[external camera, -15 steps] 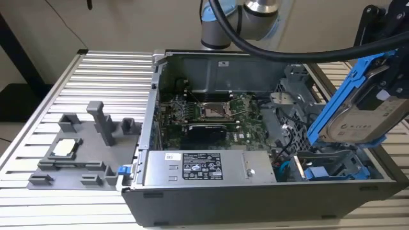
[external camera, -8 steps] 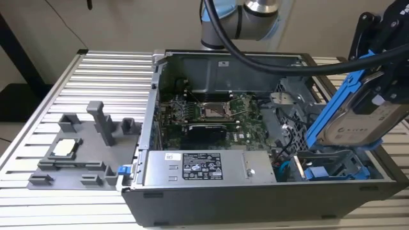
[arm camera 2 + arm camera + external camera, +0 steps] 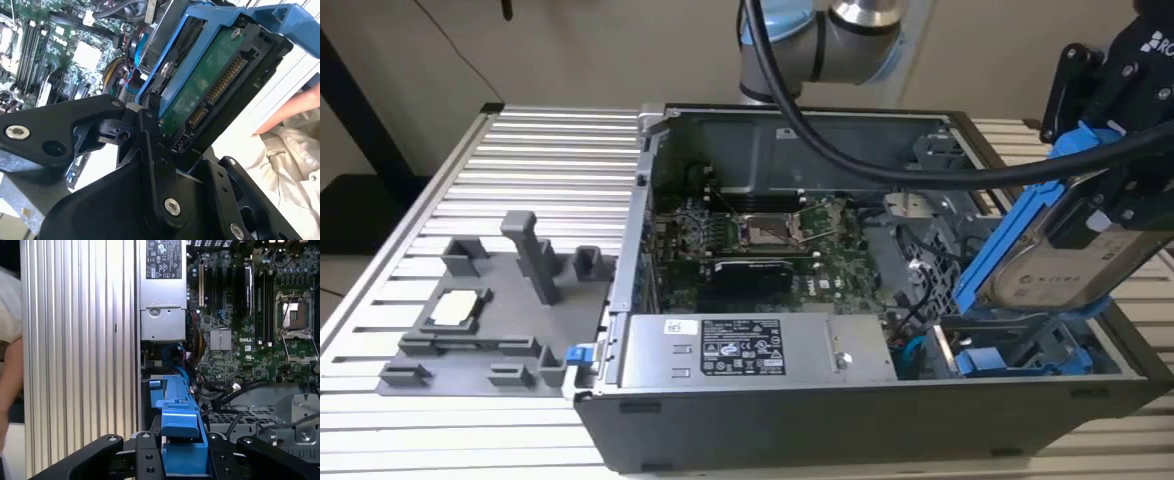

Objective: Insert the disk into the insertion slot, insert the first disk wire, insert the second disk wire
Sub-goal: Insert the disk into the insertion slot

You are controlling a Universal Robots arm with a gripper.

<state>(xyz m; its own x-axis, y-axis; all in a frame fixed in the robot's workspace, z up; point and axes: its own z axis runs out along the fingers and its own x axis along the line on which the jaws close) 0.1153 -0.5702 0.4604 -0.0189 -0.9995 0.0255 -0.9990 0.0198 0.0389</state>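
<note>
My gripper (image 3: 1110, 200) is shut on the disk (image 3: 1062, 252), a silver-grey drive with a white label in a bright blue carrier. I hold it tilted, one end down, above the right front corner of the open computer case. Its lower end hangs just over the insertion slot (image 3: 1017, 338) in the grey drive cage, not inside it. In the second wrist view the disk's green circuit board (image 3: 210, 82) and connector face the camera. The first wrist view looks along the carrier's blue edge (image 3: 180, 415) between my black fingers (image 3: 145, 455).
A second blue-fronted carrier (image 3: 985, 360) sits low in the cage. The silver labelled power-supply box (image 3: 747, 350) lies beside the cage, with the motherboard (image 3: 761, 235) behind it. Blue and red cables (image 3: 176, 352) bunch near the bay. A person's arm (image 3: 295, 107) is close by. Grey fixtures (image 3: 494, 320) stand on the table.
</note>
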